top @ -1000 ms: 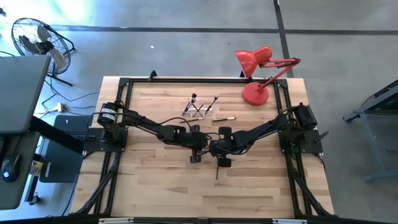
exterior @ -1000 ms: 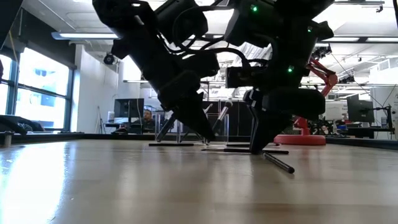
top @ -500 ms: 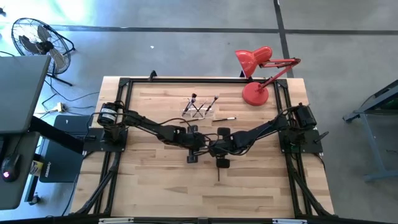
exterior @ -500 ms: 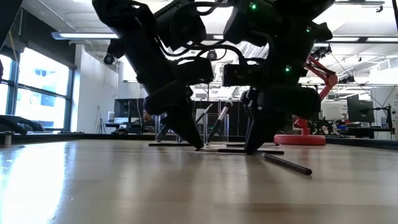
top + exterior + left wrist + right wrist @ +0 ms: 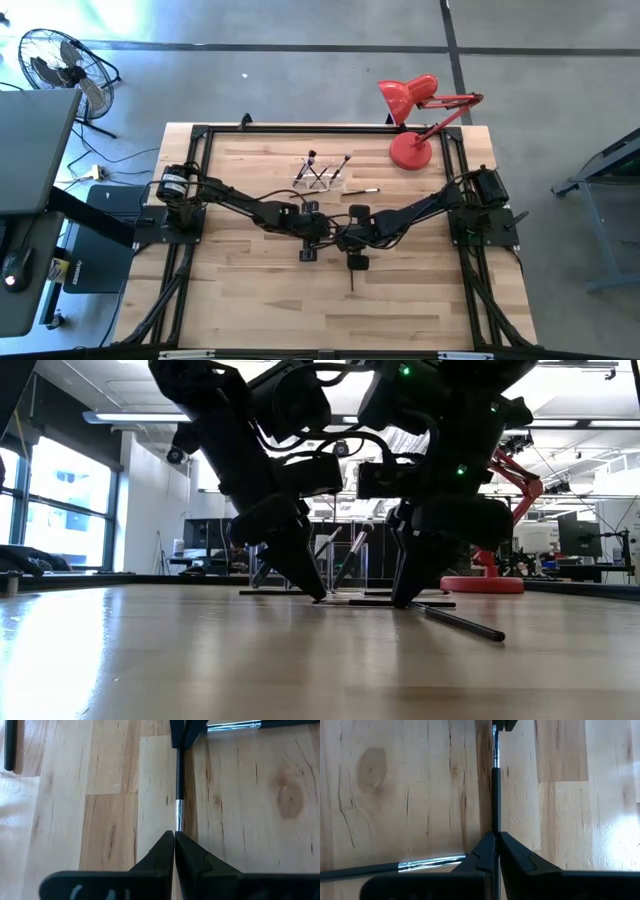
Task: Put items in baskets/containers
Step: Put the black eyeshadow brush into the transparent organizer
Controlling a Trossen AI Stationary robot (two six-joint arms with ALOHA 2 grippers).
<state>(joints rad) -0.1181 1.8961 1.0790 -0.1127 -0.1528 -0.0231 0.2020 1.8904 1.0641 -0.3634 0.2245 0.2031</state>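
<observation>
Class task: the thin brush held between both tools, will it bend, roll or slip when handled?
Probably stiff: the brush runs straight between the left tool and right tool, both shut on it, without sagging. Likely to roll if released: the handle looks thin, round and smooth. Its shiny ferrule may slip under a pinch.

text: none legible | labels: none | numbers: none | signs: none

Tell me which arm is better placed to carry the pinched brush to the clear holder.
Left, narrowly: the left gripper and right gripper both pinch one brush, but the clear holder looks slightly nearer the left.
</observation>
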